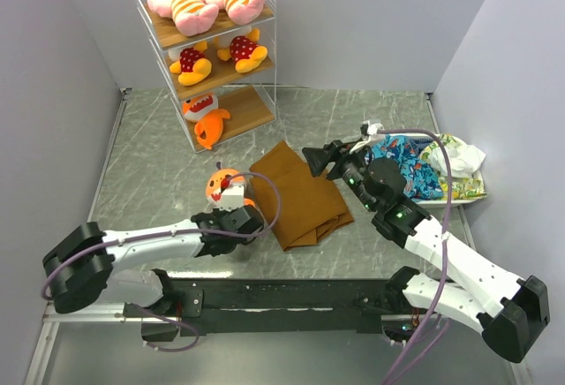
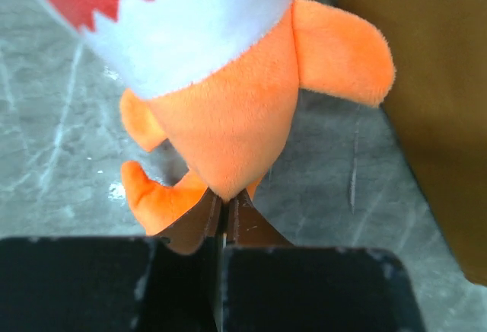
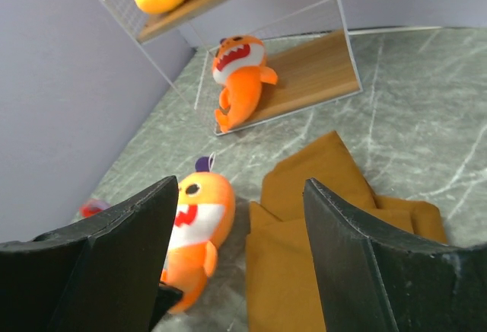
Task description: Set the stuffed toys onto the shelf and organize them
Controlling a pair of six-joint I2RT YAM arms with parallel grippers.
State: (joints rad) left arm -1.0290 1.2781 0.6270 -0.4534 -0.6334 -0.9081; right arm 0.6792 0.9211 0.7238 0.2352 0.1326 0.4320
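An orange toothy shark (image 1: 224, 187) lies on the table left of the brown cloth. My left gripper (image 1: 231, 215) is shut on its tail end; in the left wrist view the jaws pinch the orange plush (image 2: 228, 119) at its lower tip, by my left gripper (image 2: 226, 204). The shelf (image 1: 254, 107) stands at the back left with two pink toys (image 1: 177, 1) on top, two yellow ones (image 1: 192, 63) on the middle board and another orange shark (image 1: 207, 120) on the bottom board. My right gripper (image 1: 318, 157) hovers open over the cloth's far corner, holding nothing. From the right wrist view I see the held shark (image 3: 202, 218), the shelved shark (image 3: 240, 81) and my right gripper (image 3: 240, 187).
A folded brown cloth (image 1: 300, 195) lies mid-table, also in the right wrist view as the brown cloth (image 3: 327, 225). A colourful patterned fabric pile (image 1: 415, 164) with a white piece (image 1: 461, 155) sits at the right wall. Grey walls close in on the left, back and right.
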